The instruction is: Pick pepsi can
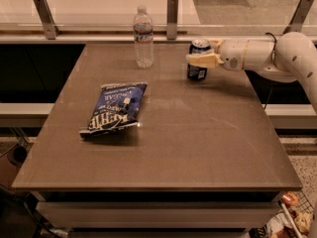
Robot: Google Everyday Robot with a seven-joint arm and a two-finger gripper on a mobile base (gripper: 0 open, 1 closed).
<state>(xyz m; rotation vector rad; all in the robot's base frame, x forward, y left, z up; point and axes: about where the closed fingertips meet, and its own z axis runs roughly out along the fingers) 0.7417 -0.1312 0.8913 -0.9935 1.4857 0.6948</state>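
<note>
Metal is what the pepsi can (197, 73) is made of. It is small and round like a tube, dark blue with a shiny silver top. It stands up straight at the far right part of the table (198, 138). The table top is flat, brown and smooth, with a soft shine.

The gripper (197, 58) comes in from the right, at the end of a smooth white arm (262, 53). One pale finger (204, 60) lies flat across the front of the can, just under the top. It touches the can. The other finger is hidden behind the can. The fingers look closed around the can, holding it in the middle while its bottom rests on the table.

To the left of the can, well apart, stands a water bottle (143, 36). It is tall, clear plastic, with a white cap and a pale band around it.

Nearer and more to the left lies a chip bag (115, 108). It is flat, crinkly and blue, with big white letters near its lower end. The words on the bag, the bottle and the can are too small to read.
</note>
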